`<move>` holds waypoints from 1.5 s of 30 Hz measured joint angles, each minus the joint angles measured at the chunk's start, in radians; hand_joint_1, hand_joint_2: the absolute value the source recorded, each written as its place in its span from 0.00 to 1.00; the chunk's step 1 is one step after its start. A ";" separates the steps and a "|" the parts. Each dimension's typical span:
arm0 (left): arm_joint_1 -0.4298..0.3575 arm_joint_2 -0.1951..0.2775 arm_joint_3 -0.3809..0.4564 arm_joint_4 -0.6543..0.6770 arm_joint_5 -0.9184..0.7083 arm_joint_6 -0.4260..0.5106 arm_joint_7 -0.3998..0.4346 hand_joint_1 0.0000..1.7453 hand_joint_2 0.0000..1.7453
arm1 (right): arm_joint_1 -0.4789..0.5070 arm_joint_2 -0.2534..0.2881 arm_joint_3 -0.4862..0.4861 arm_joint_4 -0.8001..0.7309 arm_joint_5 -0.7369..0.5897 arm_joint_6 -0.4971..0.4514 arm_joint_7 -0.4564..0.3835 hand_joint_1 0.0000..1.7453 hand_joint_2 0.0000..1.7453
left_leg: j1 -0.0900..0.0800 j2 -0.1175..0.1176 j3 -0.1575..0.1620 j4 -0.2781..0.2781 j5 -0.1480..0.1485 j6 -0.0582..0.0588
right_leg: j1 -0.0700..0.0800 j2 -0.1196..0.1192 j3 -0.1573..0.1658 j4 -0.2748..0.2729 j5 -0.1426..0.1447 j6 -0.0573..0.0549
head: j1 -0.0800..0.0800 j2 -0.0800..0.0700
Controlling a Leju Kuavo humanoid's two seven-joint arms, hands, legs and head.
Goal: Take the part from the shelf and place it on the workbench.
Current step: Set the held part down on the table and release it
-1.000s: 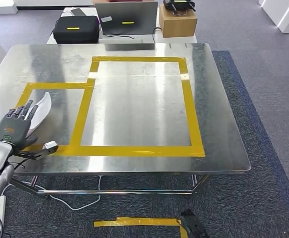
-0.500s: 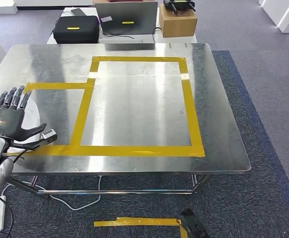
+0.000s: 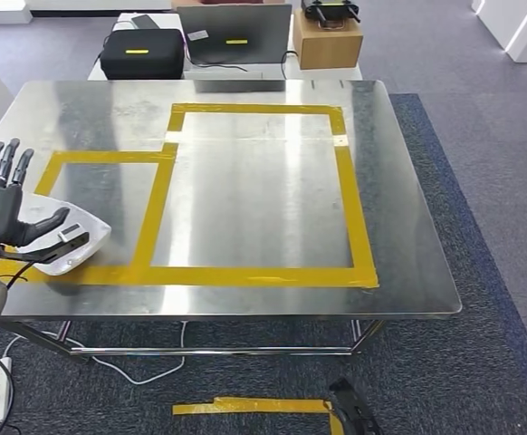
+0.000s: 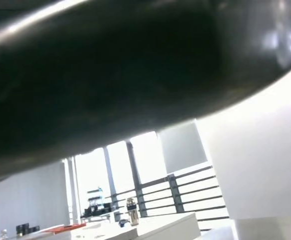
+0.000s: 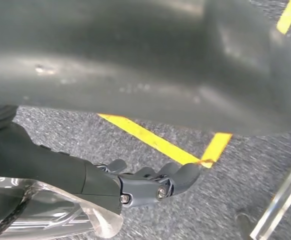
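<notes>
Part (image 3: 70,241): white, flat and curved, lay on the bench at its near left corner, across the near tape line of the small square; its left side was hidden behind the left hand.
Left hand (image 3: 1,210): released, fingers spread and upright, thumb reaching out over the part; cut off by the picture's left edge. Whether the thumb touched the part could not be made out.
Right hand (image 5: 151,182): fingers bent inward with nothing seen in them, above grey carpet; whether fully clenched could not be told, as a blurred grey cover hid much of that view.
Bench (image 3: 411,272): bare steel top marked with yellow tape (image 3: 354,217) as a large square and a smaller adjoining one.
Left wrist view: mostly a dark blurred mass; a bright room with windows beyond.
Far table: black case (image 3: 142,52), laptop (image 3: 236,34), cardboard box (image 3: 328,40), partly cut off by the top edge.
Floor: tape strip (image 3: 253,405) in front of the bench.
</notes>
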 joint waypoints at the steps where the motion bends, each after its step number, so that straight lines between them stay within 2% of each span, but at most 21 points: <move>1: -0.001 0.000 0.001 -0.002 0.000 0.000 0.000 0.00 0.00 | -0.001 0.000 0.000 0.000 0.000 0.000 0.000 0.00 0.00 | 0.002 0.000 0.004 -0.005 0.002 0.003 | 0.000 0.004 -0.026 0.048 -0.023 -0.001 | 0.001 0.000; 3: -0.001 -0.001 0.001 -0.003 0.000 0.000 0.000 0.00 0.00 | 0.000 0.000 0.000 0.000 0.000 0.000 0.000 0.00 0.00 | 0.000 -0.001 0.005 -0.008 0.002 0.006 | 0.002 0.011 -0.103 0.181 -0.070 -0.004 | 0.001 0.000; 5: 0.002 -0.002 0.001 -0.003 -0.001 0.000 -0.001 0.00 0.00 | 0.003 0.000 0.000 0.000 0.000 0.000 0.001 0.00 0.00 | -0.001 -0.005 0.007 -0.007 0.000 0.006 | 0.003 0.012 -0.153 0.243 -0.060 -0.006 | 0.001 0.000; 6: 0.003 -0.002 0.001 -0.003 -0.001 0.000 -0.001 0.00 0.00 | 0.003 0.000 0.000 0.000 0.000 0.000 0.001 0.00 0.00 | -0.001 -0.007 0.009 -0.006 -0.002 0.004 | 0.003 0.012 -0.150 0.217 -0.026 -0.007 | 0.001 0.000; 9: 0.003 -0.002 0.001 -0.003 -0.002 0.000 -0.001 0.00 0.00 | 0.002 0.000 0.000 0.000 0.000 0.000 0.002 0.00 0.00 | -0.001 -0.012 0.012 -0.001 -0.009 -0.008 | 0.006 0.019 -0.081 0.049 0.076 -0.018 | 0.001 0.000; 13: 0.003 0.002 0.001 -0.006 -0.013 -0.003 -0.002 0.00 0.00 | -0.002 0.000 0.000 0.000 0.001 0.001 0.003 0.00 0.00 | 0.002 -0.014 0.005 0.003 -0.008 -0.031 | 0.010 0.022 -0.053 -0.010 0.084 -0.032 | 0.001 0.000; 15: 0.002 0.006 0.001 -0.008 -0.020 -0.009 -0.002 0.00 0.00 | -0.004 0.001 0.000 0.000 0.001 0.001 0.003 0.00 0.00 | 0.005 -0.010 -0.006 0.032 -0.037 -0.043 | 0.007 0.020 -0.051 -0.022 0.088 -0.045 | -0.001 0.000; 18: 0.003 0.009 -0.002 -0.009 -0.028 -0.024 -0.001 0.00 0.00 | -0.005 0.001 0.001 0.000 0.002 0.002 0.004 0.00 0.00 | 0.011 -0.006 -0.065 0.195 -0.132 -0.058 | 0.006 0.016 -0.055 -0.025 0.093 -0.059 | -0.003 0.000; 20: 0.011 0.009 -0.005 -0.009 -0.032 -0.033 -0.001 0.00 0.00 | -0.004 0.001 0.002 0.000 0.002 0.001 0.005 0.00 0.00 | 0.016 -0.006 -0.084 0.264 -0.151 -0.064 | 0.006 0.012 -0.061 -0.025 0.098 -0.061 | -0.003 0.000; 21: 0.014 0.010 -0.007 -0.010 -0.034 -0.037 0.000 0.00 0.00 | -0.004 0.001 0.002 0.000 0.002 0.001 0.006 0.00 0.00 | 0.018 -0.005 -0.071 0.248 -0.133 -0.066 | 0.006 0.011 -0.064 -0.025 0.101 -0.061 | -0.003 0.000; 23: 0.016 0.013 -0.008 -0.016 -0.039 -0.043 0.002 0.00 0.00 | -0.005 0.001 0.005 0.000 0.003 0.000 0.008 0.00 0.00 | 0.021 -0.002 0.001 0.127 -0.075 -0.067 | 0.007 0.010 -0.068 -0.024 0.107 -0.056 | -0.003 0.000; 25: 0.015 0.020 -0.008 -0.023 -0.044 -0.047 0.004 0.00 0.00 | -0.005 0.002 0.008 0.000 0.003 -0.001 0.011 0.00 0.00 | 0.018 0.002 0.063 0.013 -0.045 -0.062 | 0.009 0.009 -0.074 -0.023 0.115 -0.046 | -0.002 0.000; 28: 0.020 0.029 -0.008 -0.028 -0.045 -0.049 0.004 0.00 0.00 | -0.004 0.003 0.010 0.000 0.003 -0.001 0.013 0.00 0.00 | 0.012 0.002 0.069 -0.016 -0.037 -0.046 | 0.009 0.008 -0.081 -0.025 0.131 -0.025 | -0.001 0.000; 30: 0.024 0.032 -0.008 -0.031 -0.045 -0.050 0.004 0.00 0.00 | -0.002 0.003 0.013 0.000 0.004 -0.001 0.015 0.00 0.00 | 0.013 0.003 0.058 -0.020 -0.022 -0.029 | 0.007 0.010 -0.096 -0.006 0.105 -0.015 | 0.000 0.000; 33: 0.036 0.039 -0.009 -0.041 -0.045 -0.050 0.005 0.00 0.00 | -0.002 0.003 0.016 0.000 0.005 -0.001 0.018 0.00 0.00 | 0.014 0.005 0.037 -0.022 -0.003 -0.013 | 0.007 0.012 -0.138 0.109 -0.001 -0.012 | 0.003 0.000; 34: 0.039 0.040 -0.009 -0.043 -0.045 -0.050 0.005 0.00 0.00 | -0.002 0.003 0.017 0.000 0.006 0.000 0.019 0.00 0.00 | 0.014 0.005 0.034 -0.022 -0.001 -0.012 | 0.007 0.012 -0.145 0.132 -0.017 -0.012 | 0.003 0.000; 37: 0.042 0.041 -0.009 -0.044 -0.045 -0.050 0.005 0.00 0.00 | -0.002 0.003 0.017 0.000 0.006 0.000 0.019 0.00 0.00 | 0.013 0.005 0.032 -0.022 0.001 -0.012 | 0.007 0.012 -0.150 0.147 -0.026 -0.012 | 0.002 0.000; 39: 0.052 0.044 -0.008 -0.050 -0.042 -0.050 0.006 0.00 0.00 | -0.002 0.003 0.018 0.000 0.006 0.000 0.021 0.00 0.00 | 0.012 0.005 0.021 -0.022 0.008 -0.011 | 0.007 0.013 -0.159 0.195 -0.045 -0.012 | 0.002 0.000; 41: 0.088 0.065 0.003 -0.074 -0.023 -0.051 0.006 0.00 0.00 | -0.003 0.005 0.019 0.000 0.006 0.002 0.026 0.00 0.00 | 0.007 0.004 -0.011 -0.017 0.031 -0.016 | 0.013 0.017 -0.064 0.116 -0.014 -0.026 | 0.002 0.000; 43: 0.120 0.090 0.019 -0.099 -0.001 -0.053 0.006 0.00 0.00 | -0.007 0.008 0.020 0.000 0.005 0.003 0.032 0.00 0.00 | 0.004 0.002 -0.039 -0.011 0.054 -0.028 | 0.021 0.021 0.049 -0.024 0.024 -0.041 | 0.002 0.000; 45: 0.139 0.106 0.031 -0.114 0.012 -0.055 0.003 0.00 0.00 | -0.009 0.011 0.020 0.000 0.002 0.003 0.036 0.00 0.00 | 0.005 0.002 -0.046 -0.010 0.067 -0.042 | 0.023 0.022 0.057 -0.049 0.021 -0.044 | 0.001 0.000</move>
